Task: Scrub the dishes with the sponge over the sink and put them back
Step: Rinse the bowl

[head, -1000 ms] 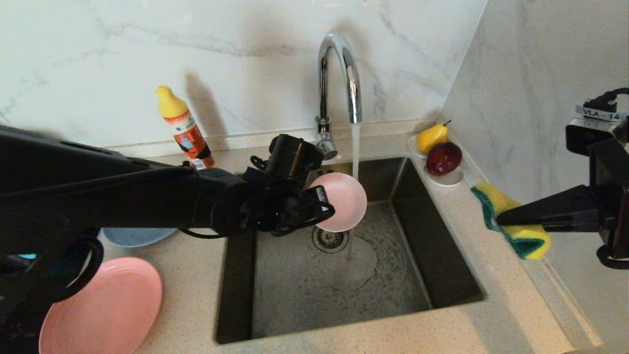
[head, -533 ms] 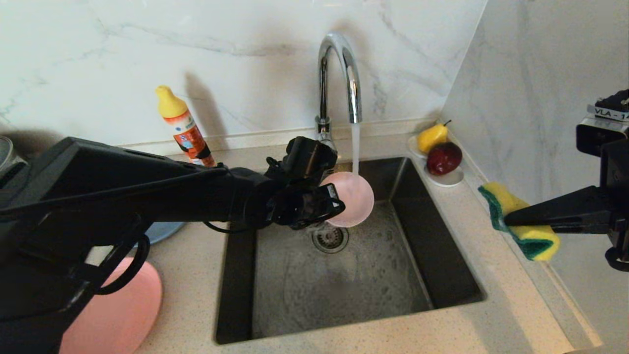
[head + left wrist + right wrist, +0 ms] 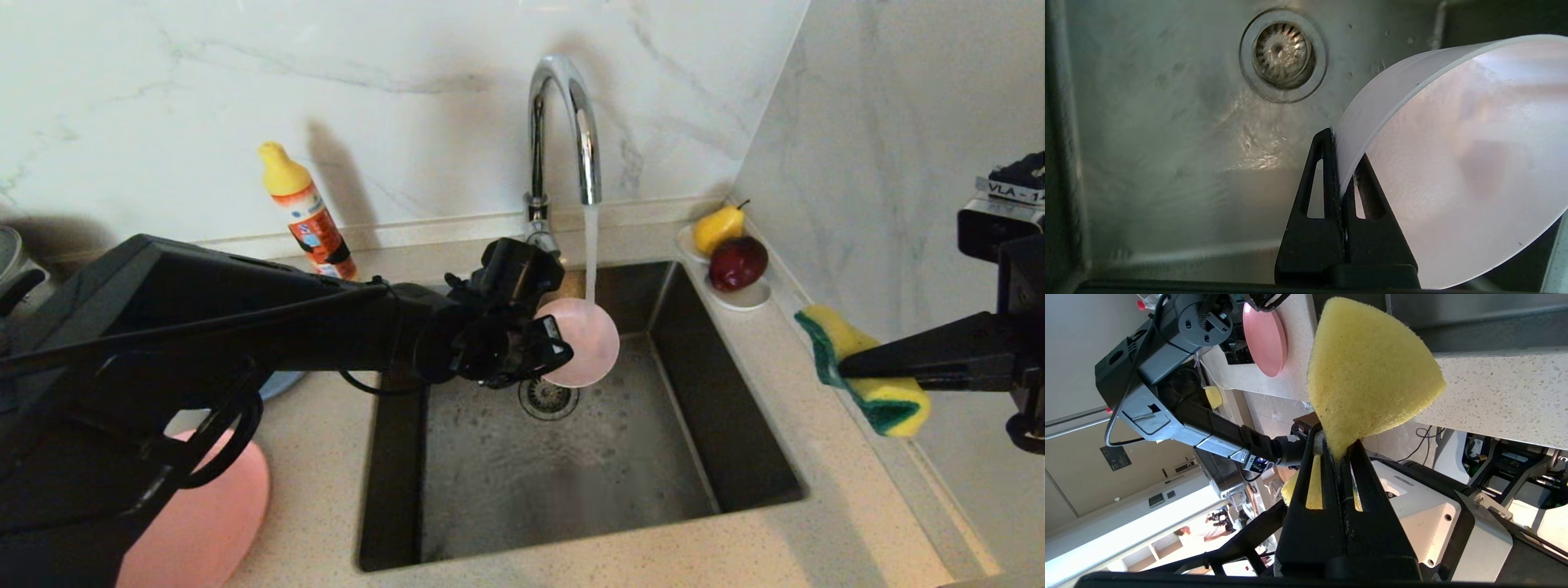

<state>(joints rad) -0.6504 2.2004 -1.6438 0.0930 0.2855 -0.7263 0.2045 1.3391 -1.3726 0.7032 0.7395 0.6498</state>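
Pale pink dish pinched by its rim in the left tool, tilted on edge under the running tap, above the drain strainer of the steel sink. Right tool clamped tight on the yellow sponge, held above the bench at the sink's right side, well apart from the dish. Salmon-pink plate flat on the bench at the sink's left; blue-grey plate behind it, mostly hidden by the left arm.

Left arm reaches level across, its gripper clamped tight. Right gripper points inward from the side, jaws pinched together.
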